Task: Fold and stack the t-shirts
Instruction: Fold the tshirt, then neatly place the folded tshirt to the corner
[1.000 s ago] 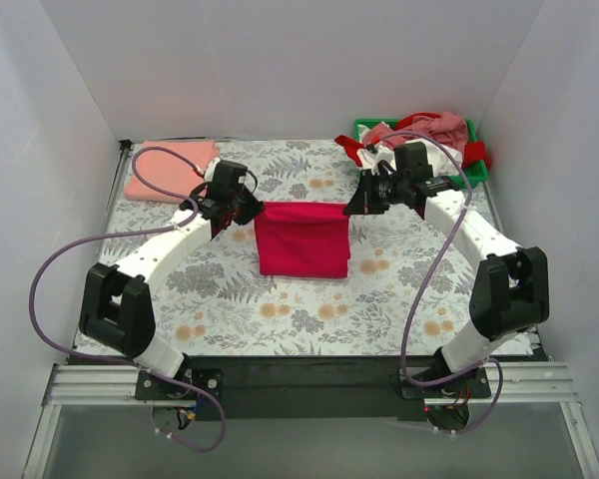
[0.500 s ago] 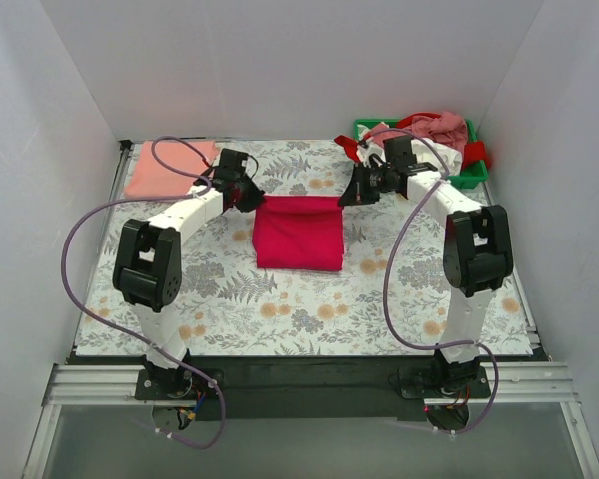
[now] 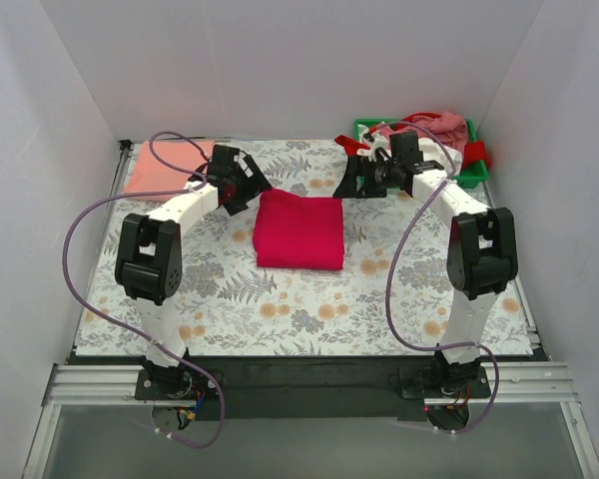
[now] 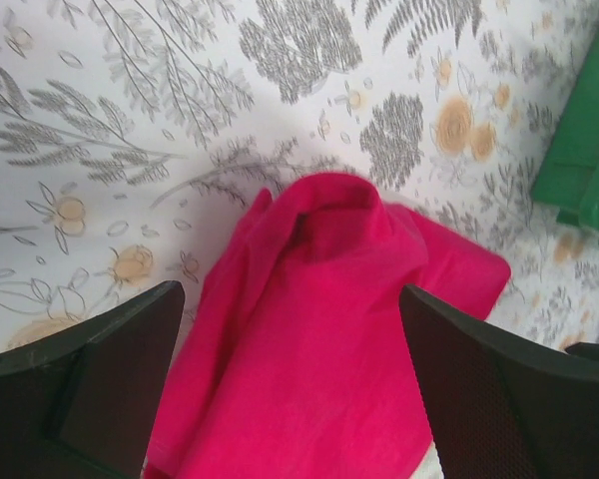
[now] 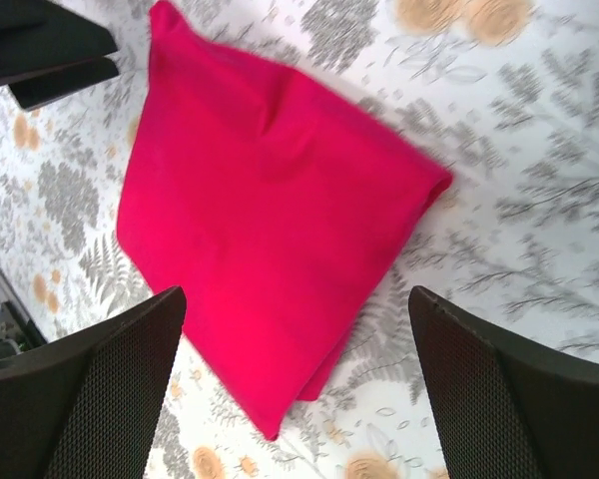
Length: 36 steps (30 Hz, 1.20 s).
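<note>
Crimson t-shirt [image 3: 299, 231] lies folded into a neat rectangle, flat on the flowered table [image 3: 280, 309], about mid-table and slightly toward the far side. Left claw [image 3: 250, 186] sits just off the shirt's far-left corner, low over the table; right claw [image 3: 351, 186] sits just off the far-right corner, so the shirt's far edge runs between the two. Both arms reach in from the sides, their claws pointing inward at each other. Left wrist view: both fingers [image 4: 110, 369] spread wide apart, nothing between them, and the shirt's corner lies below with a small raised hump of cloth at its tip. Right wrist view: fingers [image 5: 100, 389] also wide apart and holding nothing, with the folded shirt spread on the table beneath, edges fairly square and one shallow crease near the upper edge. Neither claw appears to touch the cloth. Salmon t-shirt [image 3: 165, 170] lies flat in the far-left corner of the table, well apart from the crimson one. Green bin [image 3: 474, 178] stands in the far-right corner behind the right claw, with a heap of t-shirts [image 3: 434, 128] in red, pink and white spilling over its rim.
</note>
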### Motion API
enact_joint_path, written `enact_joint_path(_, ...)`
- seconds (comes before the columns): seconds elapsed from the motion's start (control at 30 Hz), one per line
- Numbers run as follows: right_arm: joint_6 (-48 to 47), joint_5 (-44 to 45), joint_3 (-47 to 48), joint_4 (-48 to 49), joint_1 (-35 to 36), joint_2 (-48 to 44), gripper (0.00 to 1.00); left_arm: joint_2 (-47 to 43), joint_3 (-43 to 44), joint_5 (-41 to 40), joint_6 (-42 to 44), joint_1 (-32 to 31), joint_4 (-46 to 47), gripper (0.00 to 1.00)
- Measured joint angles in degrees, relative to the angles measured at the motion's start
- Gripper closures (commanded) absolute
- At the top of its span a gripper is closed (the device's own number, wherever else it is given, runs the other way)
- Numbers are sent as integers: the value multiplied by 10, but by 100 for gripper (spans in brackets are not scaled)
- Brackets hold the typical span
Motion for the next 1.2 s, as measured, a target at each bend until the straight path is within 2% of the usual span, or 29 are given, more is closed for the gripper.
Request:
enact_joint_path(0.27, 16, -10, -179, 47, 50, -107, 2, -9, -60, 93, 50, -1, 14, 9)
enact_joint_path(0.47, 24, 16, -290, 57, 53, -208, 2, -9, -85, 88, 75, -4, -2, 9)
enact_joint_path(0.67, 26, 50, -367, 75, 50, -335, 2, 1, -86, 66, 96, -12, -21, 18)
enact_joint_path(0.83, 28, 96, -433, 77, 49, -433, 2, 19, -64, 39, 107, -31, -30, 33)
enact_joint_path(0.87, 28, 113, -446, 74, 49, -457, 2, 23, -60, 33, 109, -35, -31, 34)
enact_joint_path(0.97, 31, 173, -476, 66, 49, -527, 2, 37, -41, 11, 115, -52, -37, 44)
enact_joint_path(1.2, 35, 309, -530, 58, 45, -657, 2, 71, -1, -29, 125, -83, -47, 79)
